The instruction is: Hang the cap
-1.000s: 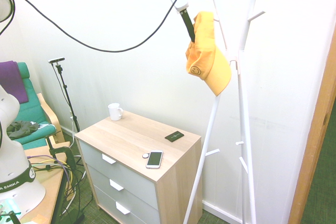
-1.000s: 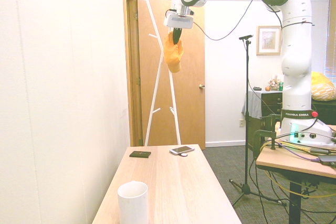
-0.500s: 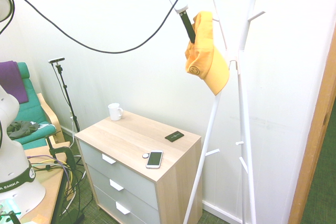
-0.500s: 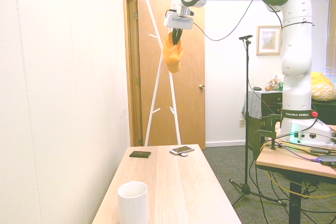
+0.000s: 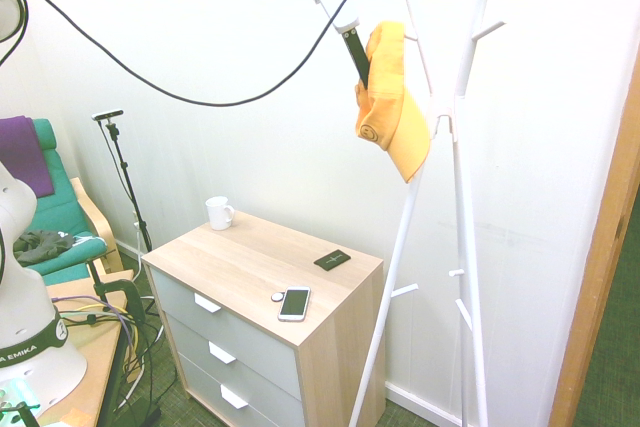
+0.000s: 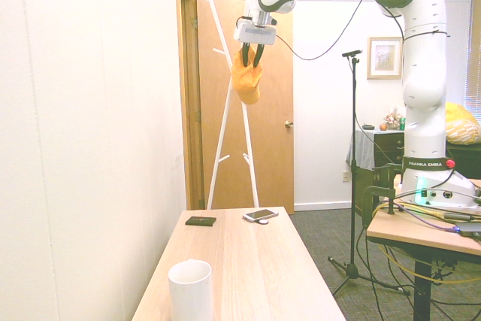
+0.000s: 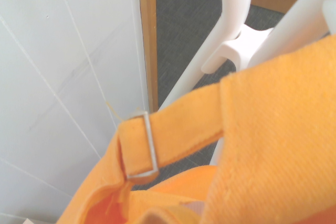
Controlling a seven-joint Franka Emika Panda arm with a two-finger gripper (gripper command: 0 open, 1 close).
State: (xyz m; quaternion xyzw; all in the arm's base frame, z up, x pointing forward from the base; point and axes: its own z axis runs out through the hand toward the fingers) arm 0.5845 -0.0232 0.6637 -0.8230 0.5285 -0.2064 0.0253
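The orange-yellow cap (image 5: 393,107) hangs high on the white coat rack (image 5: 458,157), brim pointing down and its small dark smiley turned toward the room. My gripper (image 6: 251,58) is at the cap's top edge with its two dark fingers spread apart, the fabric of the cap (image 6: 246,80) between them. In the first exterior view only one dark finger (image 5: 357,55) shows, lying against the cap's left side. The wrist view looks down on the cap's back strap with its metal buckle (image 7: 142,148) and the rack's white poles (image 7: 236,19).
Below and left of the rack stands a wooden dresser (image 5: 300,357) carrying a white mug (image 5: 218,212), a phone (image 5: 294,303) and a flat black item (image 5: 332,260). The wall is right behind the rack, a wooden door (image 6: 270,133) beside it, a green chair (image 5: 55,222) far left.
The fingers, shut on the cap a second ago, have spread apart. The cap has settled slightly closer to the rack and hangs a little narrower.
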